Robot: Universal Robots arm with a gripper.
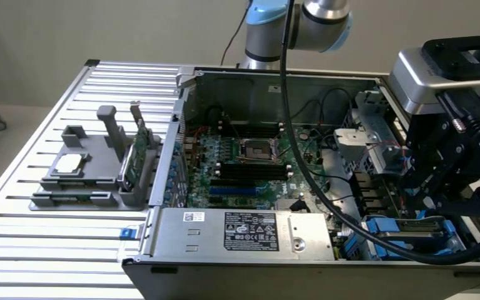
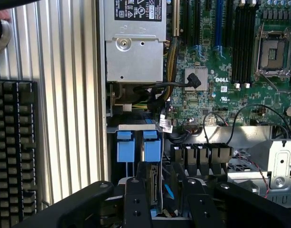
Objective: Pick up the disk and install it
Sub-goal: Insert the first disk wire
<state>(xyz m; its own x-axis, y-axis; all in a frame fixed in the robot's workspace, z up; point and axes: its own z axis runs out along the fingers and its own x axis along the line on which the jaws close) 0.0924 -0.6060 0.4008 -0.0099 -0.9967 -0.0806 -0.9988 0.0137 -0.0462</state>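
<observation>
The disk [image 2: 154, 187] stands on edge in the drive bay at the front corner of the open computer case [image 1: 190, 112], its connector edge facing the wrist camera. Its blue carrier rails [image 2: 138, 145] show just beyond it. In the exterior view the disk [image 1: 411, 228] lies low in the bay at the exterior view's right, between blue plastic parts. My gripper [image 2: 169, 204] hangs directly over it. The black fingers [image 2: 138, 204] straddle the disk's edge with a gap on one side, so the gripper is open. The gripper [image 1: 432, 203] reaches down into that corner of the case.
A silver power supply [image 1: 240, 231] sits beside the bay, with the green motherboard [image 1: 249, 162] behind it. Black cables [image 1: 332, 206] loop across the case near the arm. A grey fixture [image 1: 82, 181] on the ribbed table [image 1: 40, 250] holds a small chip [image 1: 69, 164] and a green card [image 1: 140, 150]. A keyboard [image 2: 12, 147] lies outside the case.
</observation>
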